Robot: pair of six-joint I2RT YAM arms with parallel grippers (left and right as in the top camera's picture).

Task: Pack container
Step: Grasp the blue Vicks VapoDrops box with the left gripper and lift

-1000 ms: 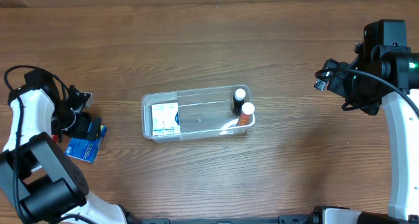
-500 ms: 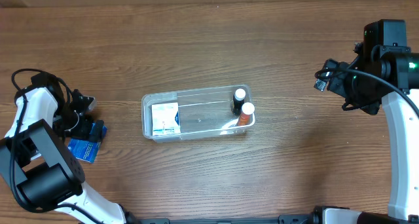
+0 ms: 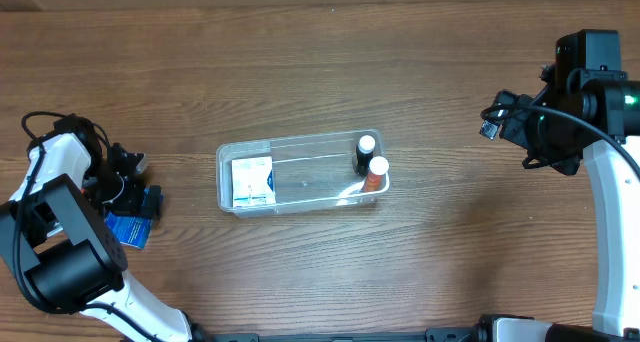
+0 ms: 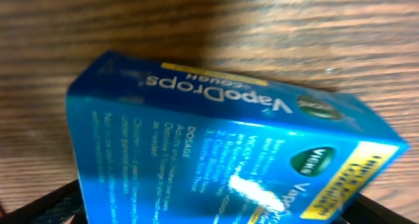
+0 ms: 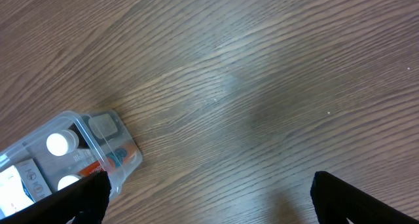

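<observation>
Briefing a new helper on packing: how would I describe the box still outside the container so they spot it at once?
Find the clear container mid-table, then look far left to the left pincer. The box lying on the table there is bright blue with yellow bands and VapoDrops lettering, unlike the white box in the container.

1. The container (image 3: 310, 182) sits in the middle of the table (image 3: 320, 62).
2. In its left end lies a small box (image 3: 252, 181).
3. In its right end stands a bottle (image 3: 377, 170), with a second bottle (image 3: 366, 145) just behind it.
4. The VapoDrops box (image 3: 130, 228) lies on the table well to the left of the container.
</observation>
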